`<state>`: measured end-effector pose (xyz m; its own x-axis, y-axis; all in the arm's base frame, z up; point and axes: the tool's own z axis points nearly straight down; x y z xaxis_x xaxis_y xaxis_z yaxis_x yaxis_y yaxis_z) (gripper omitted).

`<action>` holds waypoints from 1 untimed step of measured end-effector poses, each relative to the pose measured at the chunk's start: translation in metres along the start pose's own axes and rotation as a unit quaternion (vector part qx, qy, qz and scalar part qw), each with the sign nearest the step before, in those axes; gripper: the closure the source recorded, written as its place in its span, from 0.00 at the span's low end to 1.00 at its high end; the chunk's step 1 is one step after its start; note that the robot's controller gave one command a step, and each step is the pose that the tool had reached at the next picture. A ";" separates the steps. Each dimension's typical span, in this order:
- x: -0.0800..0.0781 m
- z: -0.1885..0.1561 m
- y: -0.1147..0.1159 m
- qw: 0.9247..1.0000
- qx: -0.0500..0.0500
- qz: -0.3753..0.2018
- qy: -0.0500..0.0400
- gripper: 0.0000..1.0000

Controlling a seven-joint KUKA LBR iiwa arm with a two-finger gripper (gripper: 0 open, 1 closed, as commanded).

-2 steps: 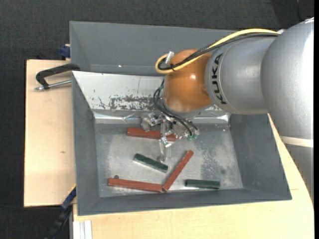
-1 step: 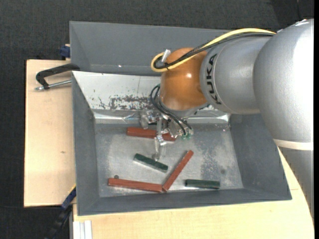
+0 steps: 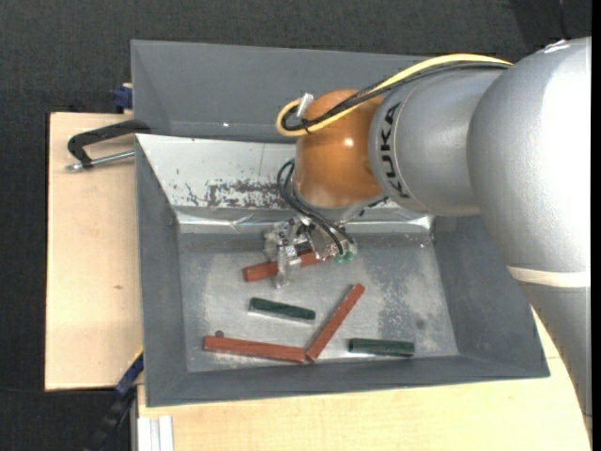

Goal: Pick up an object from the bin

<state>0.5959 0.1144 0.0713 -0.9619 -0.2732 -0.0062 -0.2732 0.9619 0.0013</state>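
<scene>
The tool [image 3: 299, 252] is hanging over the right end of a short red-brown bar [image 3: 257, 272], which is lying on the bin [image 3: 158, 280] floor toward the far wall, left of centre. Whether the tool is apart, together or clamped, I cannot tell. The bar is looking stiff, light and smooth-sided, so gripping across its narrow width near the middle is seeming wisest. The arm [image 3: 441, 139] is bearing the letters "KUKA".

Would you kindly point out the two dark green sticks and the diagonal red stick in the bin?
left green stick [image 3: 282, 309], camera view, middle of its length.
right green stick [image 3: 381, 347], camera view, middle of its length.
diagonal red stick [image 3: 335, 322], camera view, mid-shaft.
</scene>
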 end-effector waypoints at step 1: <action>0.000 0.000 0.000 1.000 0.000 0.000 0.000 1.00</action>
<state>0.5958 0.1144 0.0713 -0.9620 -0.2731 -0.0060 -0.2731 0.9620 0.0014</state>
